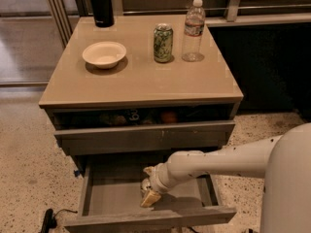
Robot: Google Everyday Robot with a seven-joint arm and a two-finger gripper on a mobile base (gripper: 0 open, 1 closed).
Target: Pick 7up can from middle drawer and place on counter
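Note:
The middle drawer point(116, 198) is pulled out, with a bare grey floor. My gripper point(148, 184) is down inside it, at the centre near the front, reaching in from the right on a white arm. The 7up can point(145, 183) shows only as a small silvery patch at the gripper, which hides most of it. The gripper is around the can, low over the drawer floor. The beige counter point(141, 79) is the cabinet top above.
On the counter stand a green patterned can point(163, 43), a clear water bottle point(193, 30), a white bowl point(104, 54) and a black flask point(100, 5). The top drawer point(146, 135) is slightly open with snacks inside. A black cable point(47, 220) lies on the floor at the left.

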